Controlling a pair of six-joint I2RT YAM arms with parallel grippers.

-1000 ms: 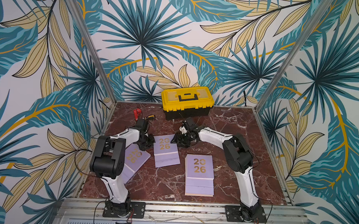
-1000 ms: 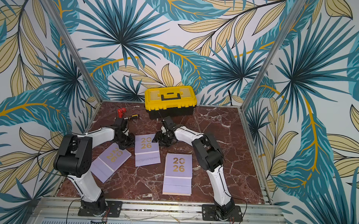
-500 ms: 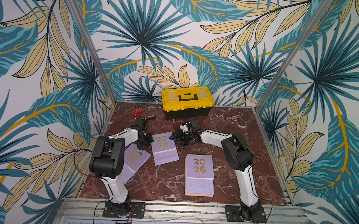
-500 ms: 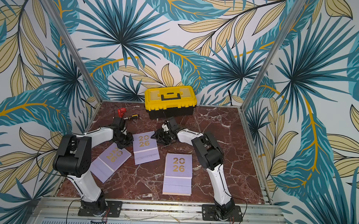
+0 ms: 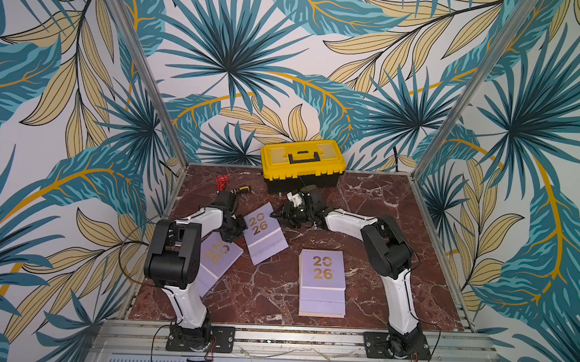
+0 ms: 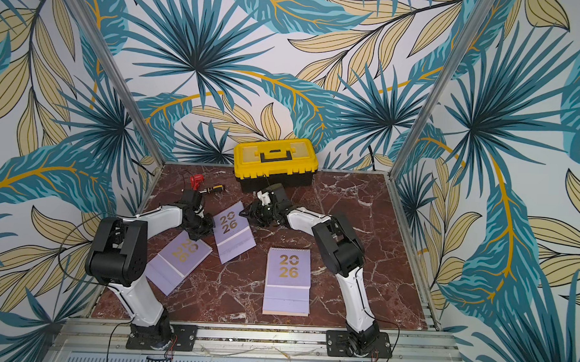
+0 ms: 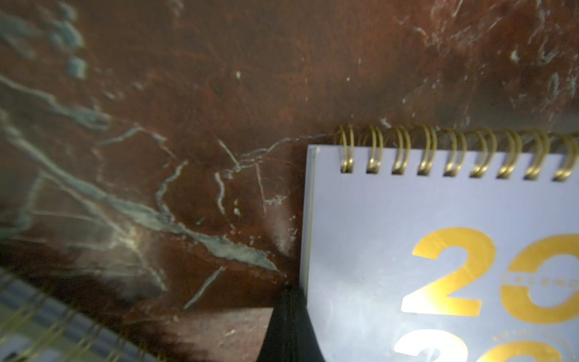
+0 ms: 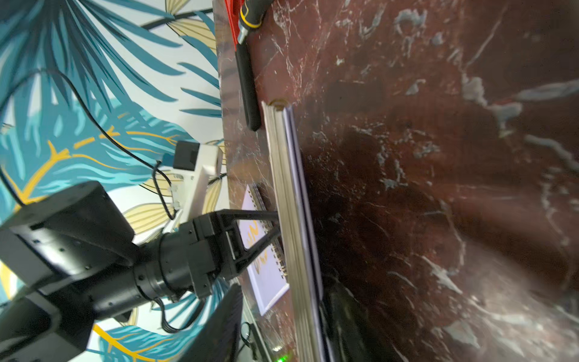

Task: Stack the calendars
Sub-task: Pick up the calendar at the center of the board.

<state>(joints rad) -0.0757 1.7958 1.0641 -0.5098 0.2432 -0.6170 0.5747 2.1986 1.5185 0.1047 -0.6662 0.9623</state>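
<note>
Left tool [image 5: 243,225] together, right tool [image 5: 275,216] apart astride skewed calendar [image 5: 265,243], spiral end rearward.

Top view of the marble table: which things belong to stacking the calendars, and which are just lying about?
For the job:
middle lavender calendar
left lavender calendar
front lavender-topped pile

Lying about:
yellow toolbox
red tool
screwdriver

White links [image 5: 203,218], blk joints [image 5: 174,250], blk base plates [image 5: 224,337]
</note>
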